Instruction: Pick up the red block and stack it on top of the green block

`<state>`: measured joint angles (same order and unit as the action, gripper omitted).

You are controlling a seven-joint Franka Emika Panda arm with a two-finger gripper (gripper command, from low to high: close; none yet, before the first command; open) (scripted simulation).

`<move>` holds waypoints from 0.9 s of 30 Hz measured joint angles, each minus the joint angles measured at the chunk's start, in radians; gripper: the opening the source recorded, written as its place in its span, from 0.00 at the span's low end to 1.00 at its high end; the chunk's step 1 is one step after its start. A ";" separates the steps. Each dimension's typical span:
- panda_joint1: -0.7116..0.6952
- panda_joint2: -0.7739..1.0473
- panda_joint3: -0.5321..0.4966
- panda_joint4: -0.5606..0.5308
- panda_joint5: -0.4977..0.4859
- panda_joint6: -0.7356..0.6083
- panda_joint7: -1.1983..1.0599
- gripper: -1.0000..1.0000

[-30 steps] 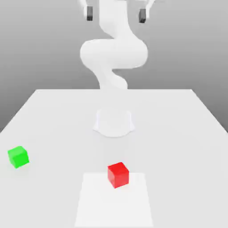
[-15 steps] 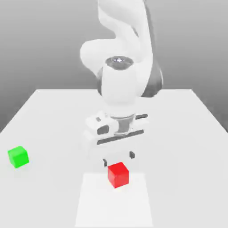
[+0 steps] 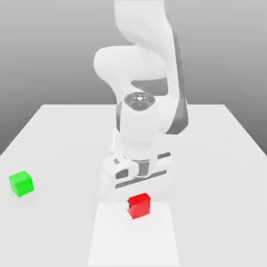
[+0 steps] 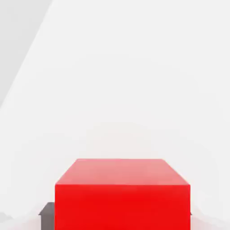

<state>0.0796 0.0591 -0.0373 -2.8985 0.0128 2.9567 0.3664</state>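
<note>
Right up close, we have the red block [image 4: 122,193] large before the hand camera, a dark fingertip [image 4: 46,214] peeking out at one lower corner, tight against the block's side. That tells us the claw is clenched on the red block now, where a second ago the fingers hung wide apart high above the table. In the exterior view we see the same story: the gripper [image 3: 138,197] has dropped right down onto the block, which sits where it did before, on the pale square mat [image 3: 104,240] at the near edge of the table [image 3: 219,156], with the hand covering its top edge. So the descent and the squeeze are done, and in our judgement the grasp step is complete and the lift comes next; the block does not look raised yet. Looking further out, towards the exterior view's left, we find the green block [image 3: 21,183] sitting alone, well apart from the red one and untouched. That is where we need to carry our catch, so most of the task lies ahead: lift, cross over, line up square above the green cube and set it down. Behind it all, the white arm [image 3: 141,68] folds over the table.
</note>
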 joint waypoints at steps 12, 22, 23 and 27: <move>-0.302 -0.136 -0.216 0.088 -0.043 -0.221 0.233 0.00; -0.634 -0.028 -0.392 0.210 0.027 -0.238 0.397 0.00; -0.628 0.007 -0.381 0.212 0.066 -0.210 0.370 0.00; -0.664 0.105 -0.321 0.219 0.178 -0.128 0.291 1.00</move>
<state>-0.5841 0.1638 -0.3587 -2.6796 0.1911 2.8283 0.6572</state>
